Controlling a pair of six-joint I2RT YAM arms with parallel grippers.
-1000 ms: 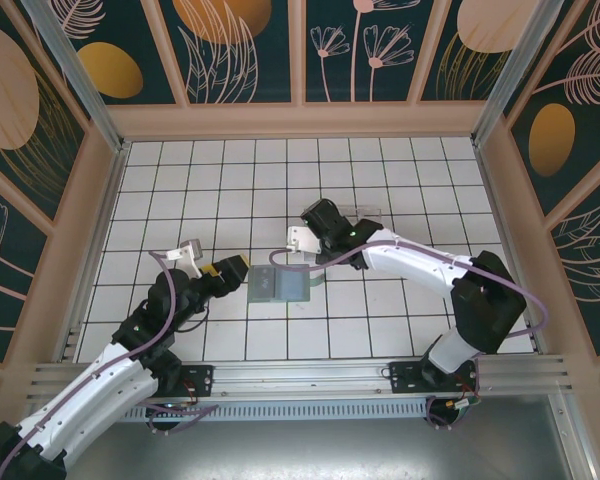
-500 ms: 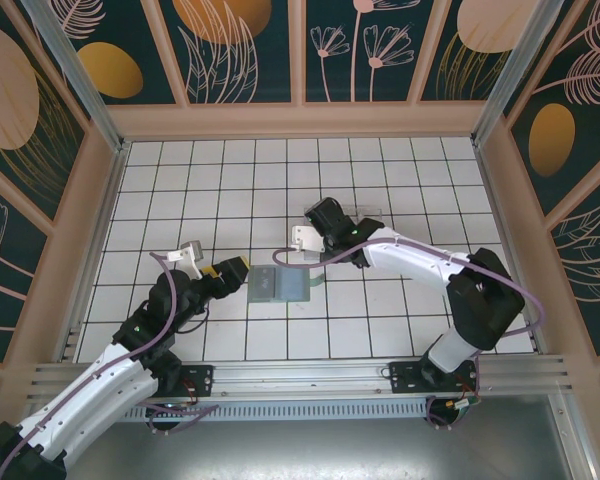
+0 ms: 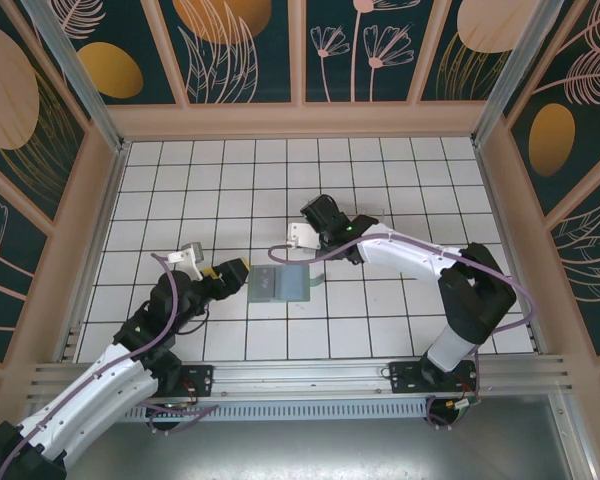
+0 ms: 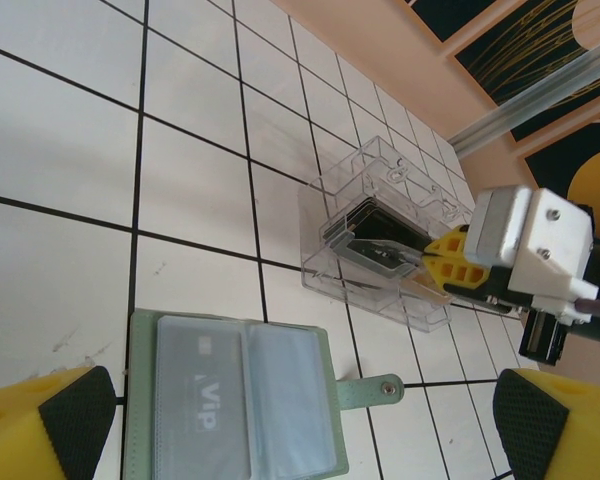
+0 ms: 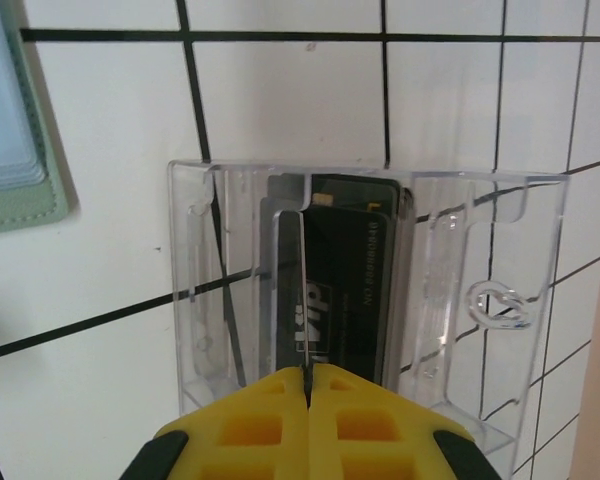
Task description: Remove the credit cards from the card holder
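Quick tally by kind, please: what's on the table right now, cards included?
Soft grey-green bifold card holder, lying open: 1
Clear plastic box: 1
Pale card marked VIP, in the holder: 1
Dark cards in the box: at least 2
Thin card held edge-on by the shut right tool: 1
Total: at least 6

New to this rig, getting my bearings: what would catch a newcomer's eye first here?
The right gripper pinches a thin card, seen edge-on, at a clear plastic box that holds dark cards. Beside the box, the grey-green card holder lies open, a VIP card in its sleeve, the open left gripper beside it.
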